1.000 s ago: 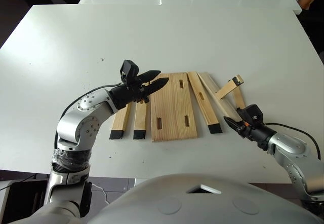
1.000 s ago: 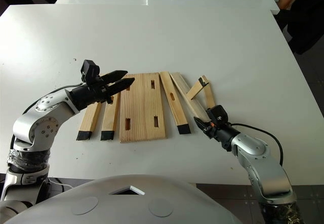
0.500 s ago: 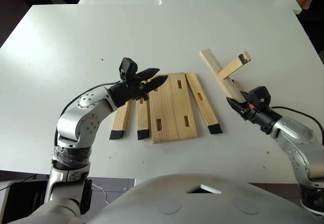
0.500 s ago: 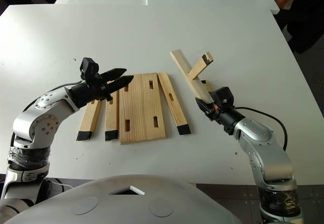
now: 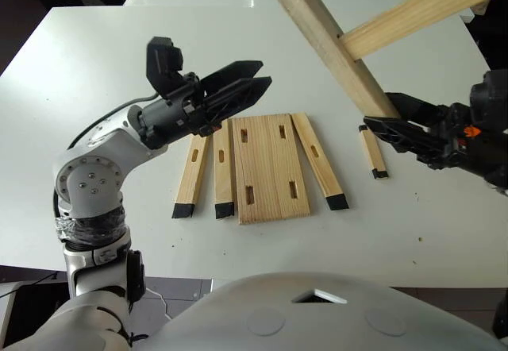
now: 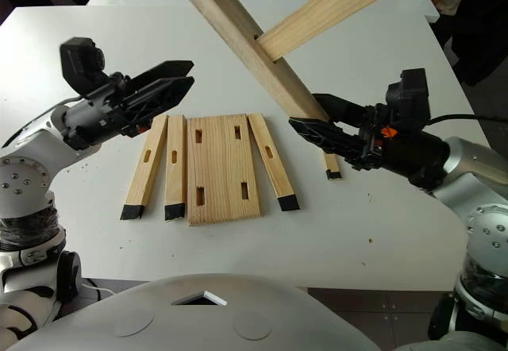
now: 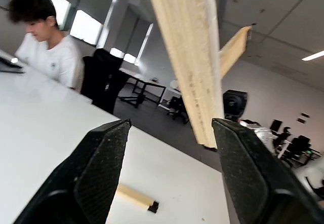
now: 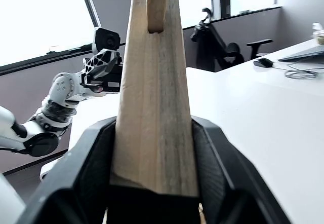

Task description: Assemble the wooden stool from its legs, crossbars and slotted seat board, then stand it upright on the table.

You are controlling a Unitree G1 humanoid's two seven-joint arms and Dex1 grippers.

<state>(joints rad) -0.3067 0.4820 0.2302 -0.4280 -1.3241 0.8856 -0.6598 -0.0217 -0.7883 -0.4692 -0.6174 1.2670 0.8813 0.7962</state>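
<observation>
The right claw (image 5: 386,115) clamps the lower end of a leg (image 5: 317,25) with a crossbar (image 5: 413,13) seated in its slot. It is held high, probably so the open left claw (image 5: 255,77) can reach it. The seat board (image 5: 270,168) lies flat on the surface (image 5: 95,65).
</observation>
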